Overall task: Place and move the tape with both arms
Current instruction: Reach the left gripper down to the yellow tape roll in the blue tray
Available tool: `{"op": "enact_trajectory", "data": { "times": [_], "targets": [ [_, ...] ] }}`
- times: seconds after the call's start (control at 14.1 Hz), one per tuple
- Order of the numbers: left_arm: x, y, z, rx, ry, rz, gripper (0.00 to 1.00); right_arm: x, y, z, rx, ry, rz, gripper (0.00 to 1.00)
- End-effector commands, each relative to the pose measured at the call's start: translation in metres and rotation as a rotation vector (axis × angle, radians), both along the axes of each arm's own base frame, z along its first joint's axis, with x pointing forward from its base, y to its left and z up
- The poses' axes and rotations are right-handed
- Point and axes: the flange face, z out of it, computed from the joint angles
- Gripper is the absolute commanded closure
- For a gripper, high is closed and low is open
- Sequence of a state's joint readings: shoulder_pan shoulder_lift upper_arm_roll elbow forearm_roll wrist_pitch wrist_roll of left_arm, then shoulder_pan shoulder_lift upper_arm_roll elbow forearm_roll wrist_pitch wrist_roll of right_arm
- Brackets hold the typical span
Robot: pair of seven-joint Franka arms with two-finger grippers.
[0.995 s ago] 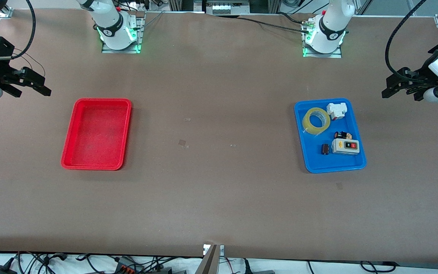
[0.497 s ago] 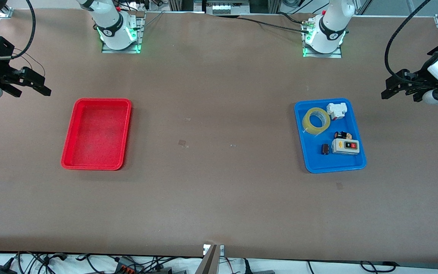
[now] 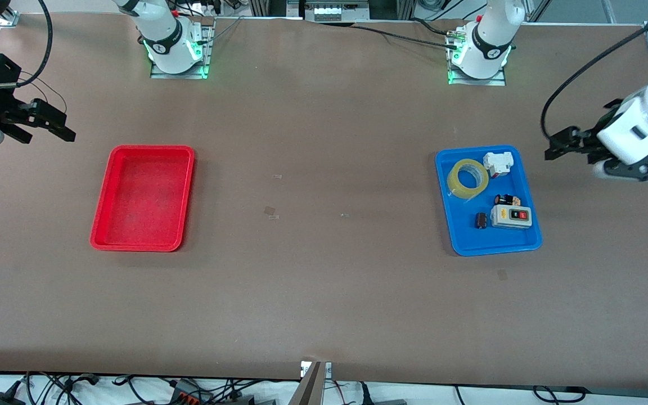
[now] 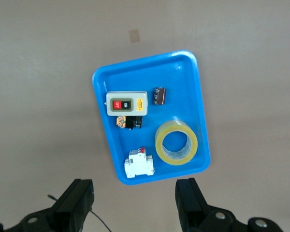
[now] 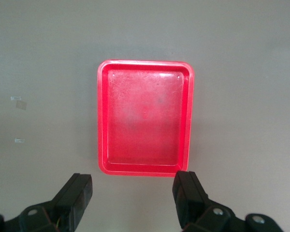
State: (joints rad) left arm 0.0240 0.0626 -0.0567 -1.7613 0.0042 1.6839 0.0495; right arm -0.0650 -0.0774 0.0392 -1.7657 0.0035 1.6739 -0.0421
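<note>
While the translucent yellowish ring of packing tape (image 3: 468,178) is lying in the glossy blue plastic tray (image 3: 529,187), I'm holding the left gripper (image 3: 554,147) spread apart over bare table near it; the right gripper (image 3: 61,127) is waiting with fingers apart near the red tray (image 3: 104,209).

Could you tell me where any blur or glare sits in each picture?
Front view: the left arm is sharp beside the blue tray; the right gripper is crisp. Left wrist view: sharp, the tape clear. Right wrist view: pale glare on the red tray floor.
</note>
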Motion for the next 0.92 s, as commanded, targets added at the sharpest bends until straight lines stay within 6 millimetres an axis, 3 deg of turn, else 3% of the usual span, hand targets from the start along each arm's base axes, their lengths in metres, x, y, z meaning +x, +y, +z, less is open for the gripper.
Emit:
{"op": "enact_trajectory", "data": {
  "times": [0.0,0.28,0.36,0.57,0.85],
  "targets": [
    [-0.006,-0.005,-0.077,0.021,0.055,-0.014,0.0,-0.005,-0.002,0.012,0.002,-0.007,0.002,0.0],
    [-0.007,-0.019,-0.174,0.015,0.129,-0.042,0.0,-0.006,-0.002,0.014,0.002,-0.01,0.003,0.0],
    [-0.009,-0.028,-0.19,0.016,0.142,-0.058,0.0,-0.006,-0.002,0.014,0.002,-0.01,0.003,0.0],
    [-0.013,-0.03,-0.233,0.011,0.213,-0.045,0.0,-0.006,-0.002,0.013,0.002,-0.008,0.003,0.0],
    [-0.019,-0.04,-0.276,0.018,0.288,-0.021,0.0,-0.006,-0.002,0.013,0.002,-0.008,0.002,0.0]
  ]
}}
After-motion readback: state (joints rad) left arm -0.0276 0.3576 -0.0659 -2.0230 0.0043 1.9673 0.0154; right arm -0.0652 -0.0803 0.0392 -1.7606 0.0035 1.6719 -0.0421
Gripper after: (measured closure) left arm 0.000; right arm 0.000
